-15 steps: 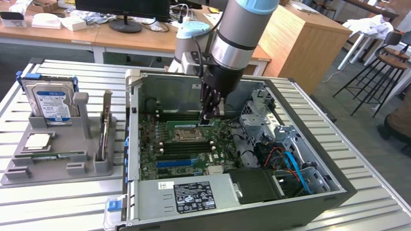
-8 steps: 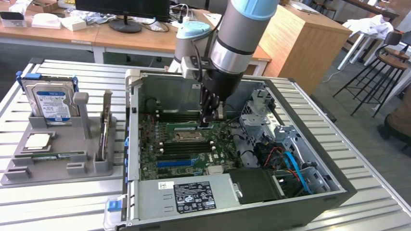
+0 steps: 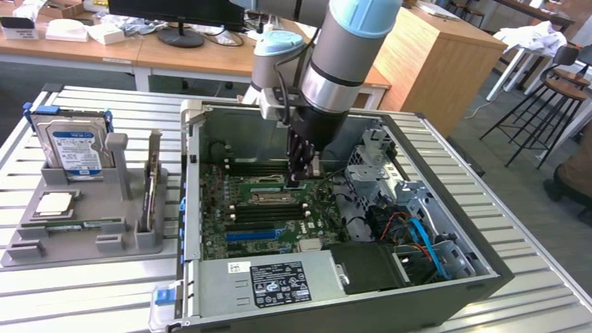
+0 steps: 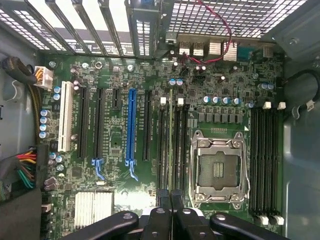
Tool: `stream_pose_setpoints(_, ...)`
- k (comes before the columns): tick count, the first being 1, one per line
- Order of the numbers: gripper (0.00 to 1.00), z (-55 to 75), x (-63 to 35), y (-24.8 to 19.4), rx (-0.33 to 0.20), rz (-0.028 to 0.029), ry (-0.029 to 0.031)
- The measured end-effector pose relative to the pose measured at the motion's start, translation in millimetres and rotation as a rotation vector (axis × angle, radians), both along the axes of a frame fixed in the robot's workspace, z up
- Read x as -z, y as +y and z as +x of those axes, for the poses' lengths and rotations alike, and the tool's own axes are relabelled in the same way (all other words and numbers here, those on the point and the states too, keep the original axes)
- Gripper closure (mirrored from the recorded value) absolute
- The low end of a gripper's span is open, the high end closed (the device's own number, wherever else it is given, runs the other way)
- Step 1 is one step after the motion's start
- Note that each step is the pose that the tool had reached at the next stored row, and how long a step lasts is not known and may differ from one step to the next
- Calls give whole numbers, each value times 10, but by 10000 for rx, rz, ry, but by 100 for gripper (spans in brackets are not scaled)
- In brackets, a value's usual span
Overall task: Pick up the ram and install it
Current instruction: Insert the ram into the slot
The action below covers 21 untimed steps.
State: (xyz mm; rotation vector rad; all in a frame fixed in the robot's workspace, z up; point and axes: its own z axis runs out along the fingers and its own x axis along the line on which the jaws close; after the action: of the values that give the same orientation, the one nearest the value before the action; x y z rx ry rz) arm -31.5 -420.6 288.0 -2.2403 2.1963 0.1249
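**Ram (image 4: 171,140) pinched edge-on in the gripper (image 4: 170,199), down among the memory slots**

Ram is showing as a thin green sliver in the wrist view, running lengthwise between two black memory slots (image 4: 162,145) and lying just beside the CPU socket (image 4: 217,167); its chips and label are facing away from the camera, so no print on it is showing. The jaws are clenching on the stick, and the two dark fingers (image 4: 162,202) are gripping its near end with only its thickness between them; whether its lower edge is sitting in a slot or hanging just above one, I cannot tell. A long blue slot (image 4: 131,125) is standing well apart from it on the green motherboard (image 4: 225,80).

In the exterior view the arm is reaching straight down into the open computer case (image 3: 462,291), with the gripper low over the board. The power supply (image 3: 231,281) is carrying a black sticker with white print and a small white label, all too small to read. On the exterior view's left, a grey fixture (image 3: 28,250) is holding a hard drive (image 3: 74,149) upright, its blue and white label also unreadable; a second green stick (image 3: 85,225) is lying flat in that fixture.
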Motion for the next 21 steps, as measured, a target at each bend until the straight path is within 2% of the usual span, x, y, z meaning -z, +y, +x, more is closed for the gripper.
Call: stream_pose_setpoints(21, 88, 26, 26, 0, 86, 0, 0)
